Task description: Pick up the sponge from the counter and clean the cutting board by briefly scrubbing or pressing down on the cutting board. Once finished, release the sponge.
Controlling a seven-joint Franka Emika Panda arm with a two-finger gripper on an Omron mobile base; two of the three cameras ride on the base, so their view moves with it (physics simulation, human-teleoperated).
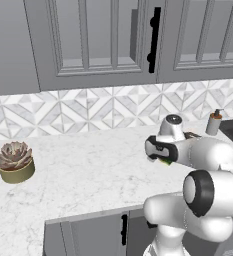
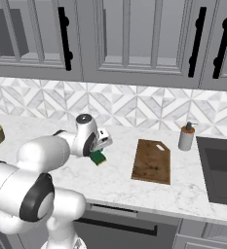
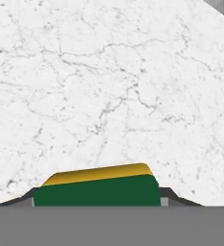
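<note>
The sponge (image 3: 96, 190), dark green over yellow, sits between my gripper's (image 3: 98, 201) two dark fingertips, which press its ends. From the right base view the sponge (image 2: 98, 158) hangs tilted under the hand, just above the white marble counter (image 2: 120, 182), with the gripper (image 2: 97, 152) shut on it. The brown cutting board (image 2: 152, 161) lies flat on the counter to the right of the sponge, apart from it. In the left base view a sliver of the sponge (image 1: 164, 161) peeks from under the hand, and the arm hides most of the board (image 1: 191, 135).
A soap dispenser (image 2: 186, 137) stands behind the board's right end, next to the dark sink (image 2: 222, 175). A potted succulent (image 1: 14, 161) sits far left on the counter. Grey wall cabinets (image 2: 129, 34) hang above the tiled backsplash.
</note>
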